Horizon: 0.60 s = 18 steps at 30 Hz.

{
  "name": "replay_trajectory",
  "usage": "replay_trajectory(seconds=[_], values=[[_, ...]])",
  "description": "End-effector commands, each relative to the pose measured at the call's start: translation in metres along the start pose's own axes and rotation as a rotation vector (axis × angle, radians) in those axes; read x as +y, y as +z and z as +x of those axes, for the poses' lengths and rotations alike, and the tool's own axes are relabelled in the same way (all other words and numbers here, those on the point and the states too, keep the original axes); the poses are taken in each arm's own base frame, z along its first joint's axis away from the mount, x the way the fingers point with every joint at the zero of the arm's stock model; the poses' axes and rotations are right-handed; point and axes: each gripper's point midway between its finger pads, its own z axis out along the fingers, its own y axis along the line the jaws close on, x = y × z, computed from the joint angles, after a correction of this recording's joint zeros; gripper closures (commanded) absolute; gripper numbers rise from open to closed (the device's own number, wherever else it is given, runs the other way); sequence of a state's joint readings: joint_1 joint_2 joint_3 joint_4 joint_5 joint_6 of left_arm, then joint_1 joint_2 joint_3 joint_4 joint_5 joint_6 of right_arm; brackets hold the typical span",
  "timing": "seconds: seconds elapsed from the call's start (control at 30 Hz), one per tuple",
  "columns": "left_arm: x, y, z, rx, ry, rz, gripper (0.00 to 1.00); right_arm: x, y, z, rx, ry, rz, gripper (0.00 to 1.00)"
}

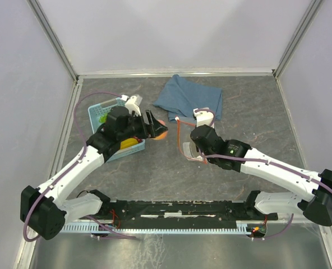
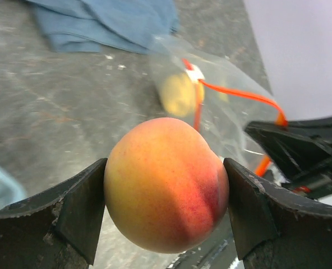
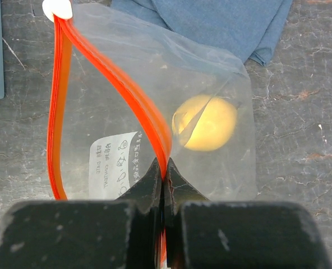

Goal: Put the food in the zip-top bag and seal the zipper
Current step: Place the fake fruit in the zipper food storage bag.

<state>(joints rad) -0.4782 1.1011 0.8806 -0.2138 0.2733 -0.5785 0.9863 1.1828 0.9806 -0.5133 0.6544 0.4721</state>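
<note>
My left gripper (image 1: 156, 129) is shut on an orange-yellow peach (image 1: 162, 135) and holds it above the table, just left of the zip-top bag (image 1: 186, 147). In the left wrist view the peach (image 2: 160, 168) sits squeezed between both fingers (image 2: 82, 207). My right gripper (image 3: 165, 175) is shut on one side of the red-orange zipper strip (image 3: 138, 101) and holds the bag's mouth open. A yellow fruit (image 3: 208, 123) lies inside the clear bag (image 3: 211, 73). The white slider (image 3: 56, 8) is at the strip's far end.
A light blue basket (image 1: 98, 110) with green and yellow pieces stands at the left, behind my left arm. A folded blue cloth (image 1: 188, 98) lies at the back, just beyond the bag. Side walls close in the table.
</note>
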Motion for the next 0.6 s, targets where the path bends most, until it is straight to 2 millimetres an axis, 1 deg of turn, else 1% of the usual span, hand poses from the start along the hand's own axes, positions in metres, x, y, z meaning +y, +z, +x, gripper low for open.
replay_trajectory(seconds=[0.0,0.23,0.4,0.47,0.57], values=[[-0.06,-0.002,-0.009,-0.07,-0.045,0.202,0.38,0.009,-0.002,-0.021,-0.04,0.075,-0.024,0.98],[-0.094,0.002,0.0,-0.08,-0.069,0.307,0.39,0.014,-0.004,-0.024,-0.044,0.102,-0.046,0.98],[-0.111,0.016,0.014,-0.05,-0.074,0.348,0.4,0.016,-0.007,-0.03,-0.053,0.113,-0.062,0.99],[-0.114,0.022,0.019,-0.046,-0.068,0.345,0.4,0.017,-0.008,-0.031,-0.055,0.116,-0.068,0.99],[-0.11,0.032,0.028,-0.043,-0.061,0.309,0.41,0.016,-0.011,-0.034,-0.064,0.126,-0.073,0.99]])
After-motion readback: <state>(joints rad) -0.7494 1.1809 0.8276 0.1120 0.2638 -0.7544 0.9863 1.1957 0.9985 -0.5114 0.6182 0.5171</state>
